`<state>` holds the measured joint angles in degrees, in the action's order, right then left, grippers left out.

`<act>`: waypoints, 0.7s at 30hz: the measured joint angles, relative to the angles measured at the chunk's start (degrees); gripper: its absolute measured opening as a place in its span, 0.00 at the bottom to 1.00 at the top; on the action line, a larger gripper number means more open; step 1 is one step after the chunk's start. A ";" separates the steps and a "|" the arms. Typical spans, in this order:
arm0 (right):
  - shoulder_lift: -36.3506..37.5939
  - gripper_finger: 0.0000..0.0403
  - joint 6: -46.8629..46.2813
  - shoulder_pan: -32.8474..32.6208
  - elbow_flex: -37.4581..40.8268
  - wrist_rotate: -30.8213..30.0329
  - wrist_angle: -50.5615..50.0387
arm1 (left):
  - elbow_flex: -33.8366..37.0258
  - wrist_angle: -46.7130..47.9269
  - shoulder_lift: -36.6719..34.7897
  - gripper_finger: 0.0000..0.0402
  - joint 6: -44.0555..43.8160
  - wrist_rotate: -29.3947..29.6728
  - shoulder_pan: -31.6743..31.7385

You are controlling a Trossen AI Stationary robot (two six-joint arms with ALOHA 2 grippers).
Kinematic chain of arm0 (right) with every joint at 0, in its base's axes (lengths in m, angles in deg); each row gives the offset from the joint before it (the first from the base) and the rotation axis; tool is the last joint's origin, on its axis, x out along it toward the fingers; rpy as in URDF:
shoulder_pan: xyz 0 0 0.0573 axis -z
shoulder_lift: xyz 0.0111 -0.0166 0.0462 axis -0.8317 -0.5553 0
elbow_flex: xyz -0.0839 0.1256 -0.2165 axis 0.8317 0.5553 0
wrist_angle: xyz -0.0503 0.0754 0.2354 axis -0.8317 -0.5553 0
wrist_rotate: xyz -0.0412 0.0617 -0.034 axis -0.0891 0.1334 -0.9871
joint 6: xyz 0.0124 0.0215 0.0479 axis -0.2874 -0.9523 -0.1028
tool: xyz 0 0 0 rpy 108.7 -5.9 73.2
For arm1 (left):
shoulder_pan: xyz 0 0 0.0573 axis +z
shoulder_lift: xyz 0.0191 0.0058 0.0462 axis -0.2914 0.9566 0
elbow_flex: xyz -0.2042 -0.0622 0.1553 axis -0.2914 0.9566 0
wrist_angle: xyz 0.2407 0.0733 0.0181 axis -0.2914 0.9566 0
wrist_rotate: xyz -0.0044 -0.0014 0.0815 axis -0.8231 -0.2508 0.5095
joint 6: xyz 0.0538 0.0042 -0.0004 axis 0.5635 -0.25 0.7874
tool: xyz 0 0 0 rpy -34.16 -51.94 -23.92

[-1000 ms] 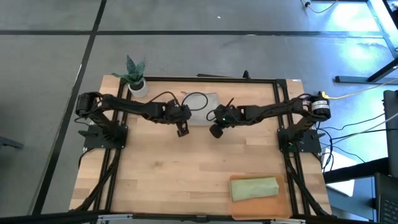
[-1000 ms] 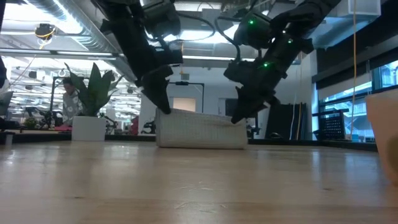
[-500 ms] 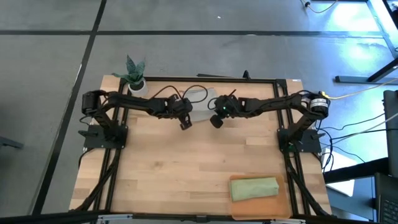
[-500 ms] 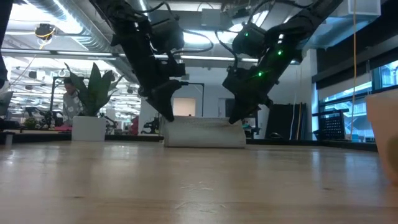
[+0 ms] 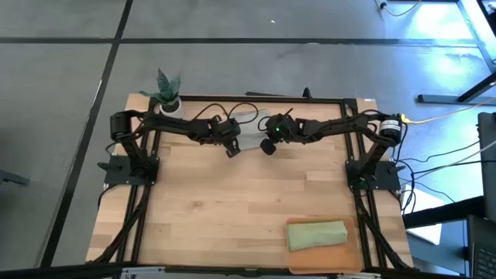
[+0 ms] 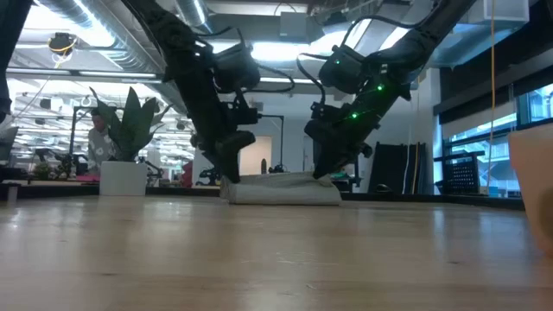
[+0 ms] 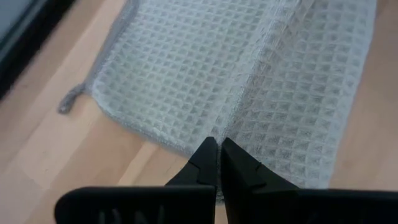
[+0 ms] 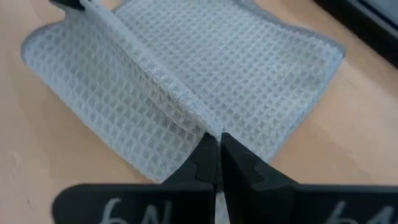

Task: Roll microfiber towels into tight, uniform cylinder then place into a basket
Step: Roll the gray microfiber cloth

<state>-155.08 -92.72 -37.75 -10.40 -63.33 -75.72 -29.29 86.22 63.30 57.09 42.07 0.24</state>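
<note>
Light grey waffle-weave microfiber towel (image 5: pixel 249 133) lies at far edge of table, middle. We see both arms on it: left gripper (image 7: pixel 217 160) and right gripper (image 8: pixel 216 152), fingers together, each pinching folded seam of that cloth. For clean roll we'd keep both pinches level, move in sync, hold fold taut so cylinder stays even. Sage green rolled towel (image 5: pixel 317 234) already sits in shallow orange-brown rectangular basket (image 5: pixel 288 258), near right corner.

Grey towel (image 5: pixel 249 136) at table's far edge, rolled towel (image 5: pixel 317 234) in basket (image 5: pixel 355 246) near right corner
</note>
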 joint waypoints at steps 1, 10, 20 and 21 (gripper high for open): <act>-0.10 0.03 0.00 0.07 0.00 0.18 -0.03 | 0.01 -0.27 0.37 0.00 -0.13 -0.57 0.16; -0.18 0.16 1.07 0.20 0.13 2.91 1.16 | 0.17 -2.33 0.57 0.03 -0.16 1.28 0.42; -0.18 0.41 -3.11 0.18 0.13 0.17 1.57 | 0.17 -2.56 0.57 0.21 -1.54 2.58 0.79; -0.18 0.43 -4.47 0.18 0.04 -0.68 1.49 | 0.17 -2.24 0.57 0.22 -1.89 3.32 0.94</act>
<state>-155.25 -97.19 -37.57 -10.35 -64.01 -74.23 -29.12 83.98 63.87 55.20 45.39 1.19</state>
